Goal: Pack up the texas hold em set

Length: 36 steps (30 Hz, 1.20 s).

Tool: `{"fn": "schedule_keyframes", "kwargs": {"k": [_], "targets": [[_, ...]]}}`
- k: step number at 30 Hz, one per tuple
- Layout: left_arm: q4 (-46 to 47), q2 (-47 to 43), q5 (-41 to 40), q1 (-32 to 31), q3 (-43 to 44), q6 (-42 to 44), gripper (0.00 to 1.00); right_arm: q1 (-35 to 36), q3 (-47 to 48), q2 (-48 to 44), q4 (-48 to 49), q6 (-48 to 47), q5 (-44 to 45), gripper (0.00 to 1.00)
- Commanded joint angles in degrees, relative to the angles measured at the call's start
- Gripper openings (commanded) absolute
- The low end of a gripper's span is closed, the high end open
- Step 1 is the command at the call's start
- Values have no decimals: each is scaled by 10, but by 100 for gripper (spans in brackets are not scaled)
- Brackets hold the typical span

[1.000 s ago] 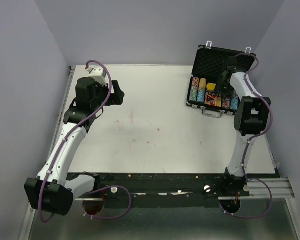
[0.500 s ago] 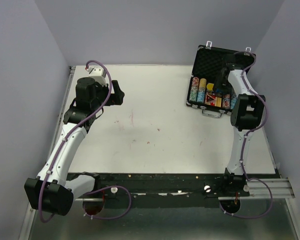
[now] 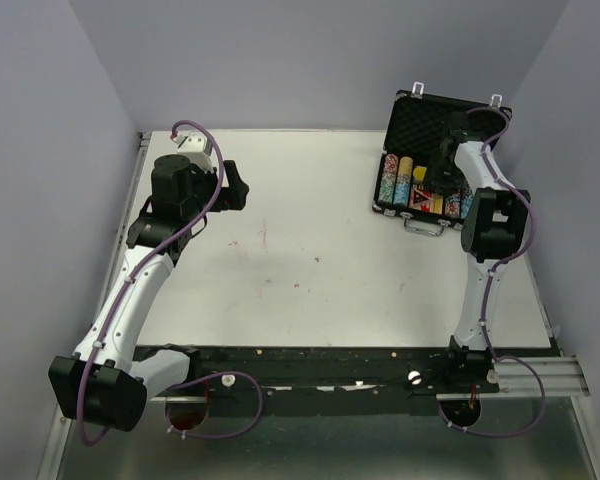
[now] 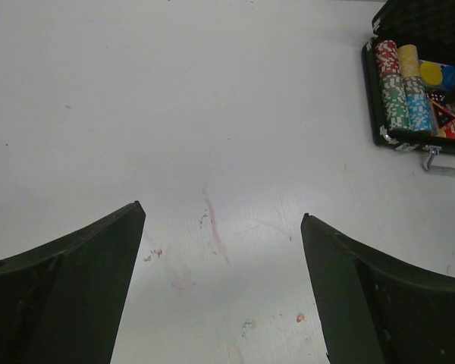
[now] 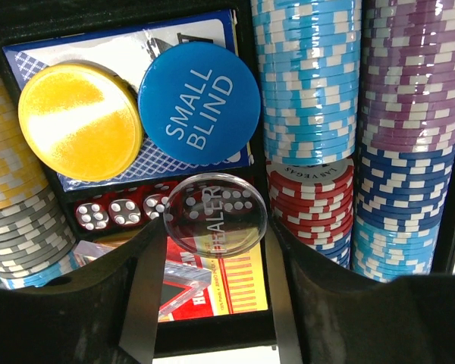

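The black foam-lined briefcase (image 3: 435, 115) stands open at the far right of the table, lid up; it also shows in the left wrist view (image 4: 371, 98). My right gripper (image 5: 216, 227) hangs low over its tray, opening around a clear round "DEALER" button (image 5: 216, 205). Below it lie red dice (image 5: 110, 212) and a red card deck (image 5: 227, 284). A yellow disc (image 5: 80, 121) and a blue "SMALL BLIND" disc (image 5: 199, 102) rest on a blue deck (image 5: 61, 47). Chip rows (image 5: 311, 76) fill the sides. My left gripper (image 4: 221, 210) is open and empty over bare table.
The case's silver handle (image 3: 425, 226) points toward the table's front edge. The white table (image 3: 300, 260) has faint red stains (image 4: 212, 227). Grey walls close in the back and both sides. The left arm (image 3: 180, 190) stays at the far left.
My right arm has reached further into the case, with the elbow moving toward the back. The left arm has not moved.
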Motion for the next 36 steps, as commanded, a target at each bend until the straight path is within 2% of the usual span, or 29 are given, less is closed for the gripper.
{"fn": "schedule_keyframes", "kwargs": {"k": [1,3,5,11,21,26,30,36], "targets": [[-7,-3,-11,4,18,8,99,-3,5,12,-28,-8,3,68],[-6,-3,-11,4,19,8,99,-3,6,8,-28,-10,4,75],[-7,-3,-11,4,19,8,99,-4,8,7,-28,-11,5,78],[-6,-4,-12,5,17,8,99,-3,9,-20,-27,-16,5,79],[-4,-5,-12,4,17,8,99,-4,-9,-147,-27,-40,10,78],[0,-9,-13,4,14,8,99,-6,33,-173,-26,-47,22,78],[4,-12,-14,3,12,9,99,-24,110,-162,-10,-40,-14,77],[2,-9,-24,4,11,13,99,-60,175,-140,78,0,-161,73]]}}
